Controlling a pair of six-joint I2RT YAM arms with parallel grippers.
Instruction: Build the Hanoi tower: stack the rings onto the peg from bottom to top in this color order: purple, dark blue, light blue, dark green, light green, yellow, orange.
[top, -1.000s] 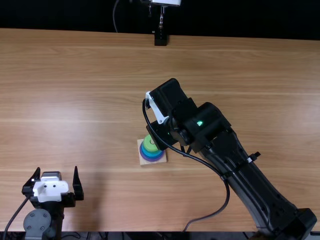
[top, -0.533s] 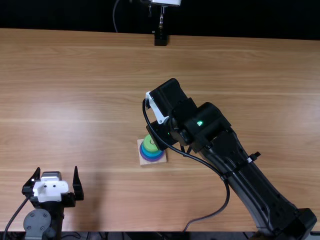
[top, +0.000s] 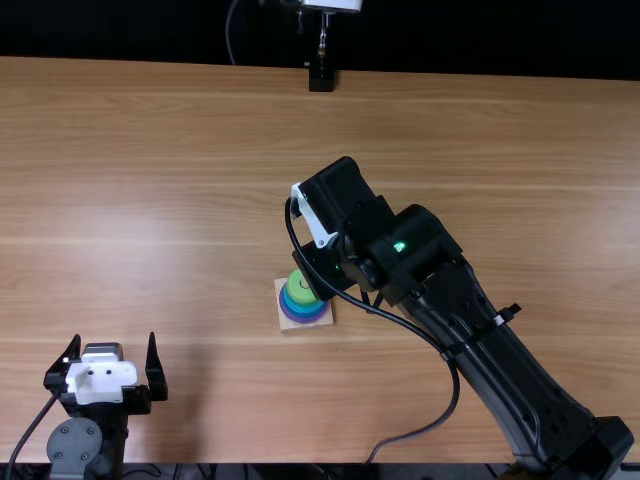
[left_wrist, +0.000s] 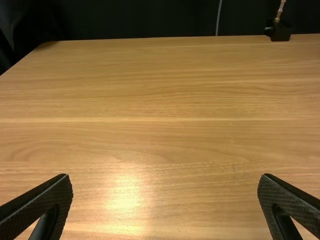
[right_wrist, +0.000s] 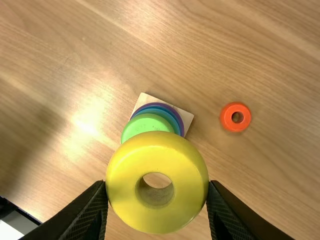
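Light brown tabletop (top: 150, 200), wood grain running side to side. Right arm (top: 440, 280) comes in from 5 o'clock and slants over the middle, its wrist overhanging the stack's 1 o'clock side. Biggest thing in the way for anyone looking from above. Left gripper (top: 114, 338) out at 8 o'clock, well apart from the work, fingers spread wide, nothing between them. Small black block (top: 320, 78) at 12 o'clock, far edge.

Square wooden base (right_wrist: 142, 100) near the middle, flat on the table. On it: purple ring (top: 303, 319) lowest, blue above, light green ring (right_wrist: 145, 127) uppermost. Dark blue and dark green hard to pick out separately; by my reckoning five are down, two to go.

Yellow ring (right_wrist: 120, 175) gripped by right gripper (right_wrist: 158, 182), fingers closed to its width, one each side. Held above the table, off the peg; looks next in line.

Orange ring (right_wrist: 228, 120), smallest, lies loose on bare wood, roughly 2 o'clock from the base, I judge. Last one, waiting its turn.
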